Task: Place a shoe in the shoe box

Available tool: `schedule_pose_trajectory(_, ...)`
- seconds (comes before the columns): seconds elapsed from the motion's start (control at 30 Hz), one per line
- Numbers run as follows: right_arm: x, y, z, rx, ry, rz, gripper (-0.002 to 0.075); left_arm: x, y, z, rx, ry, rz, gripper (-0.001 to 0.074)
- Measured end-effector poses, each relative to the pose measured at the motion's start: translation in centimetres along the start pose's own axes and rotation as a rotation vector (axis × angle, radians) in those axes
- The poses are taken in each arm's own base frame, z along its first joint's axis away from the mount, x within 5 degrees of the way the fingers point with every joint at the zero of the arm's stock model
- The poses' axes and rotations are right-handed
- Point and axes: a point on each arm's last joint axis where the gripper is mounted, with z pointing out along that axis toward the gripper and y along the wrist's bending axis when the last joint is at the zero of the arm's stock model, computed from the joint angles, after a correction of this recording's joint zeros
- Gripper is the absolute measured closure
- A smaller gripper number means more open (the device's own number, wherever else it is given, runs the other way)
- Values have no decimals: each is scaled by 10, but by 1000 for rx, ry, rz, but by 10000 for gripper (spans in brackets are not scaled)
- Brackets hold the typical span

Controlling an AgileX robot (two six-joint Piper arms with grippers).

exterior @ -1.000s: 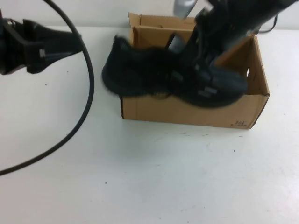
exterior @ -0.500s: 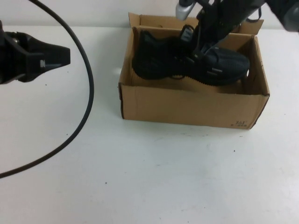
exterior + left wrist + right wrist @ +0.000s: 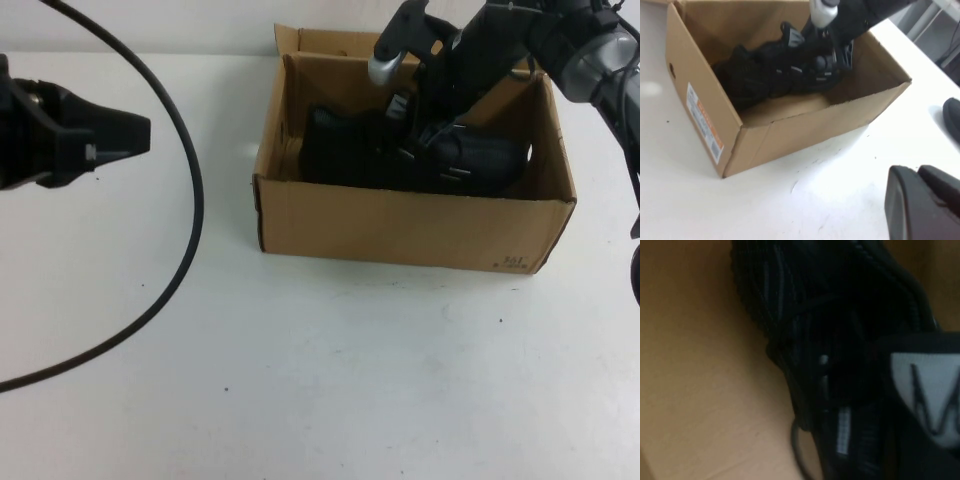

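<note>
Shoe [image 3: 410,150] inside shoe box [image 3: 400,235], right gripper [image 3: 425,115] above it, left gripper [image 3: 105,135] far left.

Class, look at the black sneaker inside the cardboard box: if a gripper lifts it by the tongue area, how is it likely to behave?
The shoe looks knit, so its upper probably flexes under the right gripper reaching into the shoe box. Its chunky sole suggests the bottom stays stiffer. Lying low in the box, it seems unlikely to roll. The left gripper is parked over the table, left of the box.

one shoe [image 3: 420,150], one shoe box [image 3: 400,225], two grippers
</note>
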Motion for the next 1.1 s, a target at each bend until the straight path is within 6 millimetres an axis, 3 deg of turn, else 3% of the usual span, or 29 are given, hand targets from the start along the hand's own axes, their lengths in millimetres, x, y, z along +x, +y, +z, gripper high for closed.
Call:
schedule_pose_trajectory(0.07, -1, -1, -1, 14, -14, 2, 624, 1, 0, 0, -2, 9, 5, 731)
schedule_pose_trajectory(0.2, -4, -3, -2, 37, -35, 43, 402, 2, 0, 0, 1, 26, 13, 731)
schedule_pose_trajectory(0.27, -6, -4, -8, 44, -48, 60, 359, 4, 1, 0, -9, 46, 29, 732)
schedule_pose_trajectory(0.37, -13, -2, -25, 48, -87, 85, 410, 9, 5, 2, -31, 108, 64, 732)
schedule_pose_trajectory(0.47, -23, 0, -54, 61, -146, 104, 603, 15, 12, 7, -44, 176, 79, 732)
schedule_pose_trajectory(0.57, -32, 4, -92, 92, -203, 148, 695, 16, 14, 8, -54, 186, 113, 732)
schedule_pose_trajectory(0.77, -40, 16, -167, 129, -276, 354, 731, 13, 0, -13, -98, 144, 233, 735)
schedule_pose_trajectory(1.0, -43, 36, -235, 128, -381, 449, 734, 12, -47, -68, -153, -13, 373, 736)
schedule_pose_trajectory(1.1, -44, 45, -260, 120, -436, 446, 734, 24, -65, -88, -170, -67, 414, 736)
